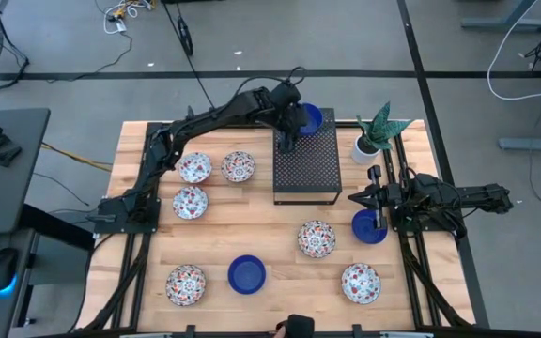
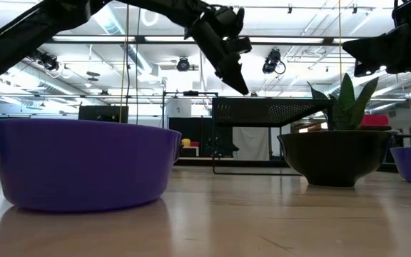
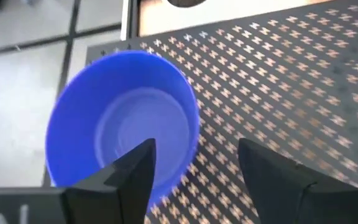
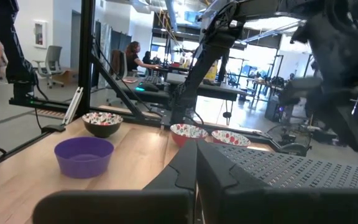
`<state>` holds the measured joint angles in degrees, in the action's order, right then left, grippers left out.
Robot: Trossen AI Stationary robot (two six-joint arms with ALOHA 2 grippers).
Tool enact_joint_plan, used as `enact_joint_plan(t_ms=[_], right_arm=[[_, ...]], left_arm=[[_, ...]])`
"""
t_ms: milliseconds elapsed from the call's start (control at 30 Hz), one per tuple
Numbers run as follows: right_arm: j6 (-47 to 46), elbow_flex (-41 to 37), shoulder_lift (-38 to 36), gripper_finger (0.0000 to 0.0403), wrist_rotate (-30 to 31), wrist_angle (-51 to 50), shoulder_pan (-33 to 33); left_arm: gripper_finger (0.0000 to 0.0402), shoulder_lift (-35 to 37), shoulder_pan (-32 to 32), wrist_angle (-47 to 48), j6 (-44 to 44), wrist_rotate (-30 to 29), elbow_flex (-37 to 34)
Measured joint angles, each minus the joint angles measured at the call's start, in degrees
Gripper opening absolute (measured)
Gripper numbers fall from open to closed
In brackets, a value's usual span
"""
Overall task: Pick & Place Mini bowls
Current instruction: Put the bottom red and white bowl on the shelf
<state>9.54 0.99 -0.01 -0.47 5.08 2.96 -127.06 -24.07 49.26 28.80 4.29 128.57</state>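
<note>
Blue bowl point(image 3: 124, 127) sits at back corner of rack point(image 1: 305, 166), apparently placed there. Left gripper point(image 3: 194, 165) just above, jaws open, empty. Right gripper point(image 1: 376, 199) over second blue bowl point(image 1: 369, 227), jaws closed. Other bowls scattered across tabletop point(image 1: 270, 225).

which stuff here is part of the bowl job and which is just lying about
Part of the job:
- blue mini bowls: one on the black perforated stand by the left gripper, one under the right gripper, one near the front
- six floral mini bowls, e.g.

Lying about:
- potted plant
</note>
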Motion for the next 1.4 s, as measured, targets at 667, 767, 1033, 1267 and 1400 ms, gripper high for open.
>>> enact_joint_plan(t_ms=[667, 767, 1033, 1267, 1400], right_arm=[[0.0, 0.0, 0.0, 0.0009, 0.0, 0.0, 0.0], [0.0, 0.0, 0.0, 0.0009, 0.0, 0.0, -0.02], [0.0, 0.0, 0.0, 0.0009, 0.0, 0.0, -0.02], [1.26, 0.0, 0.0, 0.0009, -0.02, 3.62, -0.1], [-19.53, 0.0, 0.26, 0.0009, 0.02, 9.93, -0.15]], left_arm=[[0.0104, 31.41, 14.4, -2.55, -13.67, -1.32, -35.23], [0.0072, 41.92, 17.21, -15.61, -20.58, -4.33, -51.66], [0.0029, 61.31, 26.21, -53.0, -30.38, -11.81, -87.06], [0.0024, 66.48, 28.85, -73.33, -31.19, -15.1, -102.78], [0.0024, 66.94, 28.85, -75.32, -31.74, -15.19, -105.56]])
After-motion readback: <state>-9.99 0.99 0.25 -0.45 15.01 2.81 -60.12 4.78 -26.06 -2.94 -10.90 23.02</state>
